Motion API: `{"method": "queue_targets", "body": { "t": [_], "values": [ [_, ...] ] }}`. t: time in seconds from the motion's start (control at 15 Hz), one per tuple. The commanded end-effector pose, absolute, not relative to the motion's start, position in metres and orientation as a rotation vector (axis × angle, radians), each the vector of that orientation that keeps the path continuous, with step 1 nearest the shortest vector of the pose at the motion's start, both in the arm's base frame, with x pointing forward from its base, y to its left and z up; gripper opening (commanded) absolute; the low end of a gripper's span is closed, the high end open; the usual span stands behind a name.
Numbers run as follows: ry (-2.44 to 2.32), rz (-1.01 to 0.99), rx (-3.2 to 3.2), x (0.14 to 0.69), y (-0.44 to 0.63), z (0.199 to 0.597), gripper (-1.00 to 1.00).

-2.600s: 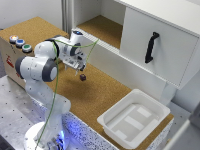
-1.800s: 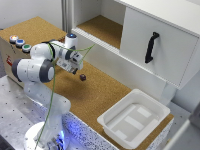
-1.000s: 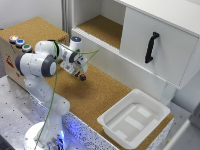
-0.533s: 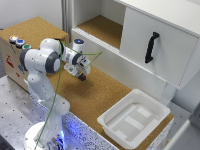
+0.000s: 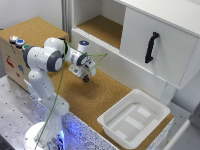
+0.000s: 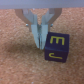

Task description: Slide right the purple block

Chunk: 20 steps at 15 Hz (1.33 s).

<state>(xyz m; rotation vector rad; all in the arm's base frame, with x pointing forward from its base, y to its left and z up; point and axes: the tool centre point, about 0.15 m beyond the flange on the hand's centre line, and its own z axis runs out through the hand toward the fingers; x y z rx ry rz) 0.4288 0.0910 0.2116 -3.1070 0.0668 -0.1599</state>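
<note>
The purple block (image 6: 56, 48) is a small dark purple cube with yellow letters on its faces. It rests on the cork tabletop (image 5: 105, 95). In the wrist view my gripper (image 6: 39, 44) has its fingers pressed together with nothing between them. The fingertips (image 6: 37, 40) stand right beside the block, at or very near one side face. In the exterior view the gripper (image 5: 85, 77) is low over the cork, in front of the white cabinet base. There the block is only a dark spot under the fingers.
A white plastic tray (image 5: 111, 120) sits on the cork at the exterior view's right. A white cabinet with a black handle (image 5: 151, 47) and an open shelf (image 5: 102, 30) stands behind. A wooden box with coloured buttons (image 5: 16, 40) is at the exterior view's left.
The gripper has moved towards the exterior view's right along the cork, coming down lower. The arm's wrist has swung with it.
</note>
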Motion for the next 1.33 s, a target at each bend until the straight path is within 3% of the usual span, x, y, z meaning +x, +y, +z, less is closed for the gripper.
{"method": "queue_targets", "body": {
  "t": [0.0,0.87,1.27],
  "values": [
    [0.112,-0.056,-3.123,0.423,0.047,0.211,-1.00],
    [0.286,-0.046,-3.203,0.391,-0.026,0.222,-1.00],
    [0.097,-0.102,-3.154,0.383,-0.016,0.243,-1.00]
  ]
}}
